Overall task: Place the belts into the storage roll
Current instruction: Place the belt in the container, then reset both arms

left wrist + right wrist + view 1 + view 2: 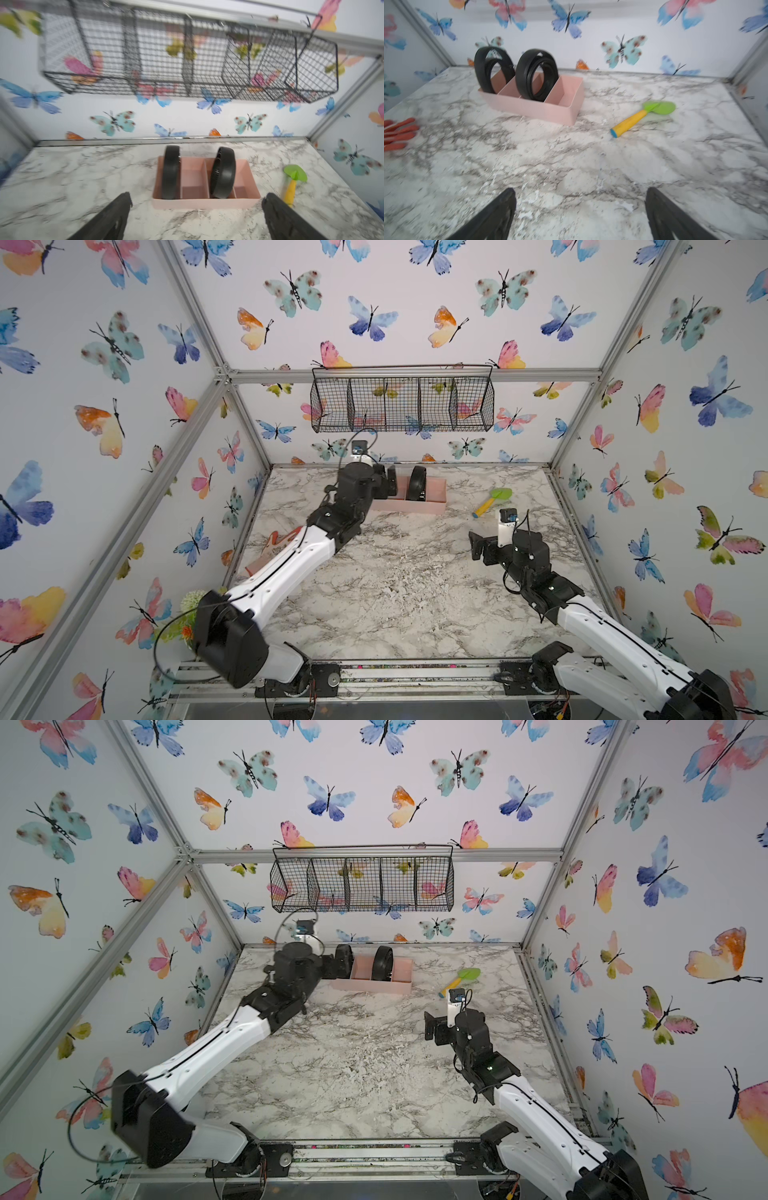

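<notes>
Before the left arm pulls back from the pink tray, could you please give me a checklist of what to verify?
1. Both belts inside the storage roll: ok. One coiled belt stands in an end compartment, and the other belt stands two compartments along.
2. Empty left gripper: ok, jaws open with nothing between them.
3. Empty right gripper: ok, open over the table.
4. Coils steady: cannot tell. Both rise well above the storage roll's walls.
5. Stray toy shovel out of the way: ok, it lies apart from the storage roll.
</notes>
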`<move>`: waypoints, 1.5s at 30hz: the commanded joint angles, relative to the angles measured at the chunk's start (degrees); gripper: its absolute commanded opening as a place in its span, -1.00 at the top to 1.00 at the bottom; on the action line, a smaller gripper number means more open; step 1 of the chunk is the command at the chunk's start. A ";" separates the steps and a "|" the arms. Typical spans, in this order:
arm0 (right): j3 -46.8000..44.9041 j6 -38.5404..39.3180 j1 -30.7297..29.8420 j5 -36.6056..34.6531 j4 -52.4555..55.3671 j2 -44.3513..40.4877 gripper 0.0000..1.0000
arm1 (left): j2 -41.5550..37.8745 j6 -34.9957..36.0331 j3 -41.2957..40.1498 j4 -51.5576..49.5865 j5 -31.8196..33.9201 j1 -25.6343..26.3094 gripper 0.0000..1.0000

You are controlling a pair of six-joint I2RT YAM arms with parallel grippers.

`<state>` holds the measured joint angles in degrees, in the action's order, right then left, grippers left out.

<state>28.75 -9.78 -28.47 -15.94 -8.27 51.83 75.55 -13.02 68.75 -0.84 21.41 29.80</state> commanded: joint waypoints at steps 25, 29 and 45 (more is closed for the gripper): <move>-19.13 7.89 28.51 18.07 -61.54 30.19 -0.98 | 8.17 13.60 -59.83 73.91 -21.45 -29.21 -0.97; -21.25 8.15 28.47 21.10 -76.93 40.50 -0.98 | 5.65 13.08 -57.23 64.65 -19.98 -28.84 -0.97; -13.09 9.83 27.68 22.06 -59.27 39.22 -0.98 | 5.60 13.08 -56.89 63.38 -19.51 -28.71 -0.97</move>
<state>15.68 -0.67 -0.49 4.89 -67.79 91.02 81.97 -0.40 11.46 62.63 2.44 0.86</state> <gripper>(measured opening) 0.991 0.983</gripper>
